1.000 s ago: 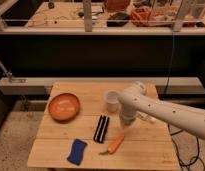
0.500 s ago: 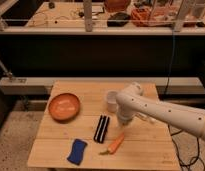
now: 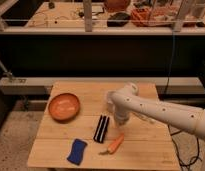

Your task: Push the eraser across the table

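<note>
At the middle of the scene stands the bench (image 3: 146,152) of light wooden planks. Over its right side a white arm (image 3: 163,112) reaches in from the right, and its hand (image 3: 120,120) points down just to the right of the eraser (image 3: 101,128); whether the hand is open or closed, I cannot tell. On the far left sits an orange bowl (image 3: 64,106). The black eraser lies near the bench centre. A blue pad (image 3: 77,151) lies at the near left, and a carrot (image 3: 115,144) just right of it.

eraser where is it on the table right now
In the camera view the eraser lies near the middle of the table, just picture-left of the gripper, with the carrot beside its near end.
</note>
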